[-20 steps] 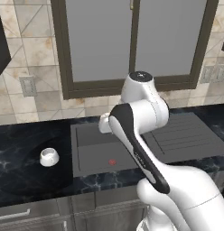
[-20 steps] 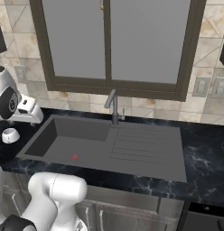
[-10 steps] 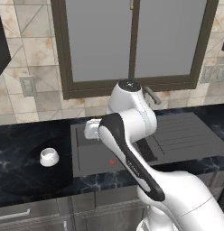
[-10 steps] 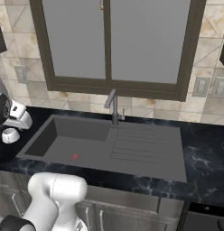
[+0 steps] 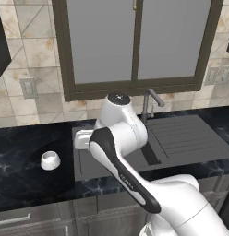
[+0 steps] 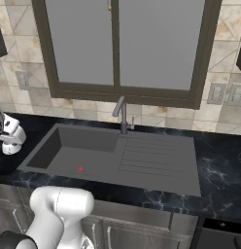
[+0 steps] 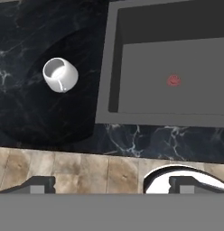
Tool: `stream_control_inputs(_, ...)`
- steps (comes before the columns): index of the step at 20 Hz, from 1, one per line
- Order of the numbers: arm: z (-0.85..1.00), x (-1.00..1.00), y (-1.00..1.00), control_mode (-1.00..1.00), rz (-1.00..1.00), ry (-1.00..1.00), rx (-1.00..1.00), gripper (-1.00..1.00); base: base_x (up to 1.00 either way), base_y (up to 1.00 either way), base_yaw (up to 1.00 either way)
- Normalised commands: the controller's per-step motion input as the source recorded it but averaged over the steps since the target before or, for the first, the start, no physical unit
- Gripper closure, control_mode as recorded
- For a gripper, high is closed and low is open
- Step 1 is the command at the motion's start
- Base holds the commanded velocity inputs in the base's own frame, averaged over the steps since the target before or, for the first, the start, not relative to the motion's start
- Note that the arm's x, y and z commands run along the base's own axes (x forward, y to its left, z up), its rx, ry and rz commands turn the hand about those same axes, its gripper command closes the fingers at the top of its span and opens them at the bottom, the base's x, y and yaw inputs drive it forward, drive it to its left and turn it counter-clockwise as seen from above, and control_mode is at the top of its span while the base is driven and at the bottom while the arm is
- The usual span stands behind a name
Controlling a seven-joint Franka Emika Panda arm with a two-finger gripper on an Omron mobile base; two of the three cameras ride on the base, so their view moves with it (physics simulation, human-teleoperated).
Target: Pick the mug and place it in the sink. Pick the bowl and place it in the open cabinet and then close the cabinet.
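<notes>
**Arm swings left toward the mug, jaws spread wide**

Over the last second the arm has rotated leftward across the sink [image 5: 116, 161]: its wrist, which sat over the basin's right part, now hangs over the left rim, with the hand reaching out toward the counter [image 5: 24, 170]. The base has not moved; window and faucet [image 5: 151, 103] stay put in both base views. The gripper [image 7: 109, 185] is fully spread and holds nothing, its two dark fingertips far apart at the bottom of the hand view.

The mug [image 7: 60, 74] stands upright on the black marble counter just left of the sink, apart from its rim, untouched, and seen from above in the hand view with its greyish inside showing. It also sits at the left in the left base view [image 5: 50, 160].

By my reading this is the approach for the first pick: the hand looks high above the mug and off to one side, so it must centre over it and descend before closing
</notes>
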Motion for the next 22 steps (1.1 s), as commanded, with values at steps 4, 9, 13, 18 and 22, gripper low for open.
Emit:
stream_control_inputs(4,-0.06,0.07,0.27,-1.00,0.00,0.00,-0.02,-1.00,0.00,0.00,0.00)
stream_control_inputs(9,-0.07,0.12,0.23,-1.00,0.00,0.01,0.00,-1.00,0.00,0.00,0.00)
stream_control_inputs(13,-0.12,0.16,0.21,-1.00,0.00,0.00,0.00,-1.00,0.00,0.00,0.00)
stream_control_inputs(18,-0.17,0.16,0.20,-1.00,0.00,0.00,0.00,-1.00,0.00,0.00,0.00)
stream_control_inputs(22,-0.23,0.20,0.22,-1.00,0.00,0.00,0.00,-1.00,0.00,0.00,0.00)
